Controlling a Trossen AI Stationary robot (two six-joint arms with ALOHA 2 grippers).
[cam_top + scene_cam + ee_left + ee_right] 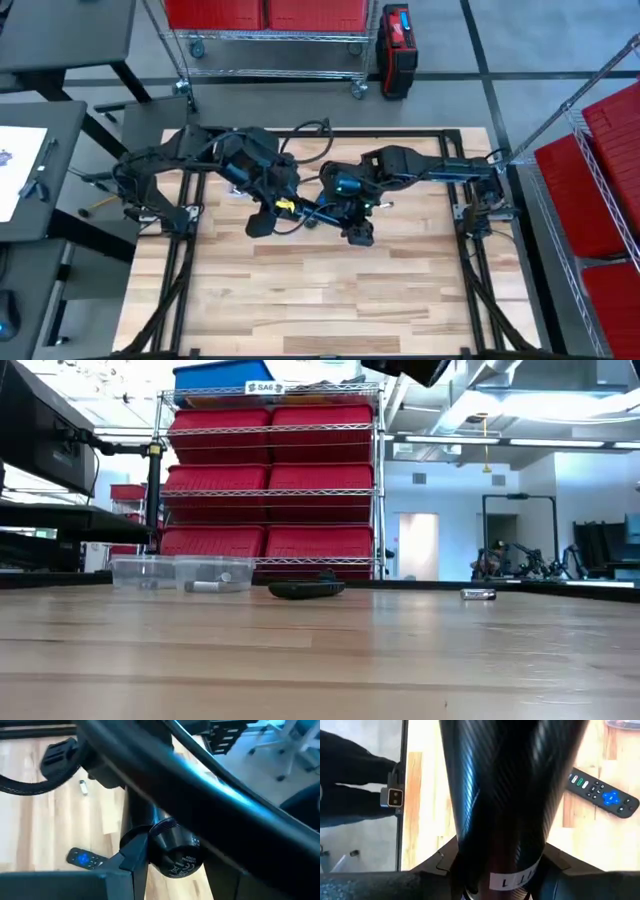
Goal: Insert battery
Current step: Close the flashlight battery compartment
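Both arms crowd mid-frame in the high view; remote (602,794) lies flat, battery (83,787) apart. Cannot tell which gripper is nearer, nor either's state.

From above, my folded arms cover the remote (602,795) but not the battery (83,787). Left wrist: my own arm (210,810) blocks most of the frame; the remote beside it is half cut off, the battery too small to read. Each gripper's fingers visible in its wrist view.
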